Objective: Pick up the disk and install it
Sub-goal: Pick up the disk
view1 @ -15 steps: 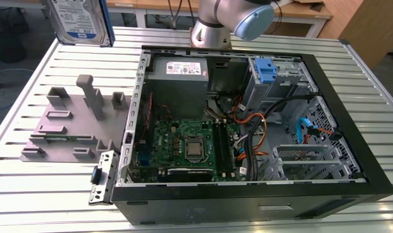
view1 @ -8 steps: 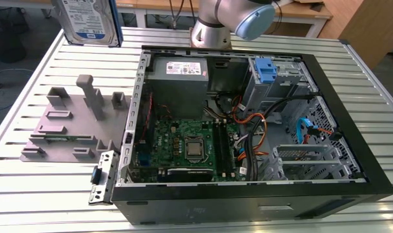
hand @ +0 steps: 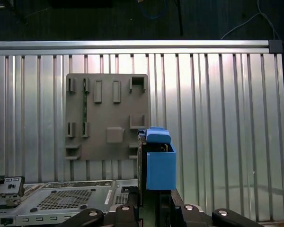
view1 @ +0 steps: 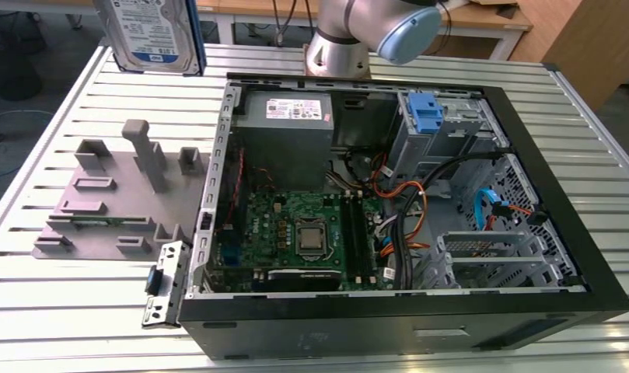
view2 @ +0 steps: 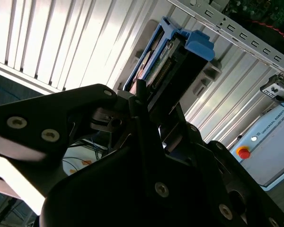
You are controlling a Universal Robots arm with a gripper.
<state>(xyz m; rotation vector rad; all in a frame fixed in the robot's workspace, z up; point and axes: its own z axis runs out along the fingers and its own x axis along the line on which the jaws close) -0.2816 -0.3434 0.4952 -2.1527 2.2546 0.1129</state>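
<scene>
Slatted aluminium table (view1: 44, 311), with workshop benches behind it. Items you have on it:

1. Computer case (view1: 563, 307): black, lying on its side with the panel off. The motherboard (view1: 293, 233), power-supply box (view1: 283, 124) and loose cables (view1: 403, 198) are exposed. At the far end is a grey metal drive cage (view1: 454, 136) with an upright blue latch piece (view1: 425, 113).

2. Fixture plate (view1: 106, 214): grey, with raised holders, just beside the case on the exterior view's left.

3. Disk (view1: 148, 31): silver-grey, with a white-and-blue label and blue rails. It is off the table and upright, over the far corner on the exterior view's left, well apart from the case. In the first wrist view the fixture plate lies on the table beyond it.

4. Gripper (view2: 157, 101): black. Its jaws are closed on the disk, one finger on each side, gripping the near end. The rest of the disk stands out past the fingertips.

Step in hand, by your best judgement: the pick-up is done, the disk is being carried, and installation has not begun.

Installing would call for:
- carrying the disk across to the cage end of the case;
- lining its blue rails up with the cage's guides;
- a straight entry that misses the case wall.

Caution: the cables beside the cage look likely to snag.
</scene>
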